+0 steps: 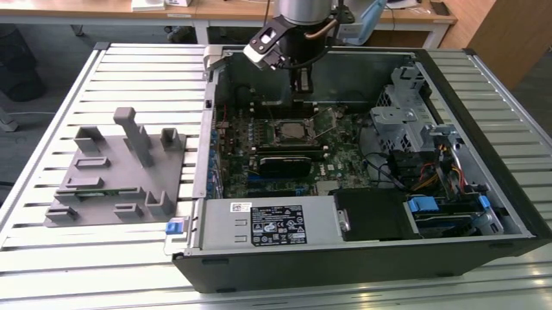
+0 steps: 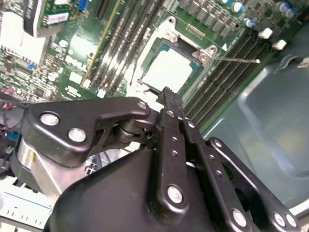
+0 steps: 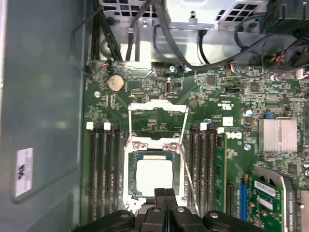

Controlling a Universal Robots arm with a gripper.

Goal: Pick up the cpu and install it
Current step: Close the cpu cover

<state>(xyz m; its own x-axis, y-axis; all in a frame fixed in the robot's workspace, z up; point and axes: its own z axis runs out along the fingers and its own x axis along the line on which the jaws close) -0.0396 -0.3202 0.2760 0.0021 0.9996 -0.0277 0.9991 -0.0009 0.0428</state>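
Note:
The cpu [image 1: 293, 132] lies flat in the socket in the middle of the motherboard, inside the open computer case [image 1: 483, 84]. In both wrist views its silver top [image 3: 154, 176] [image 2: 169, 72] shows within the socket frame, with the retaining plate [image 3: 157, 116] folded open beside it. My gripper [image 1: 300, 84] hangs above the board, just past the socket's far side in the exterior view. Its black fingers [image 3: 165, 194] [image 2: 169, 99] are pressed together with nothing between them, their tips close over the cpu's edge.
A grey fixture [image 1: 116, 171] stands on the slatted table [image 1: 52, 271] at the exterior view's left. Inside the case are a labelled power supply [image 1: 267, 223], a drive cage [image 1: 414, 123] and cables. A green memory stick [image 3: 219, 164] sits in a slot beside the socket.

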